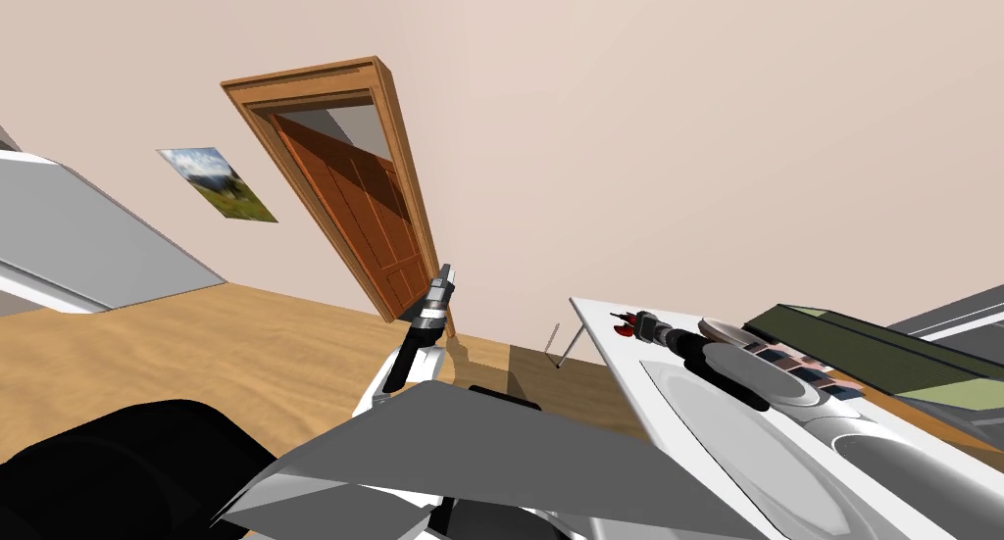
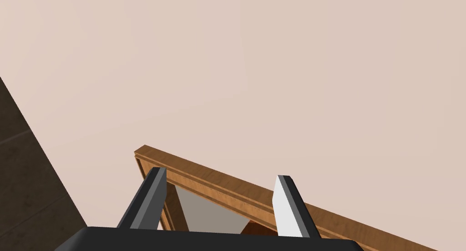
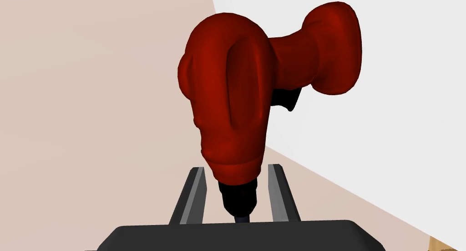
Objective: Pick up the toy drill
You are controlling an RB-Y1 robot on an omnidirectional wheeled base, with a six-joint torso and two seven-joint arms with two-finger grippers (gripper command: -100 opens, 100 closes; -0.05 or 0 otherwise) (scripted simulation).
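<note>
The red toy drill point(image 3: 236, 89) with a black chuck stands nose-down between the fingers of my right gripper point(image 3: 235, 171), which is shut on its front end. Behind it in the right wrist view are a beige wall and the white table top point(image 3: 391, 125). In the head view the right gripper point(image 1: 632, 325) is at the far corner of the white table point(image 1: 627, 372), and a bit of the red drill point(image 1: 622, 334) shows at its tip. My left gripper point(image 1: 446, 274) is raised in front of the brown door point(image 1: 363, 211); its fingers point(image 2: 284, 202) stand open with nothing between them.
A flat dark green box point(image 1: 863, 353) lies on the table behind my right arm. A thin table leg point(image 1: 567, 348) reaches the wood floor point(image 1: 245, 348). A grey slab point(image 1: 88, 240) stands at the left.
</note>
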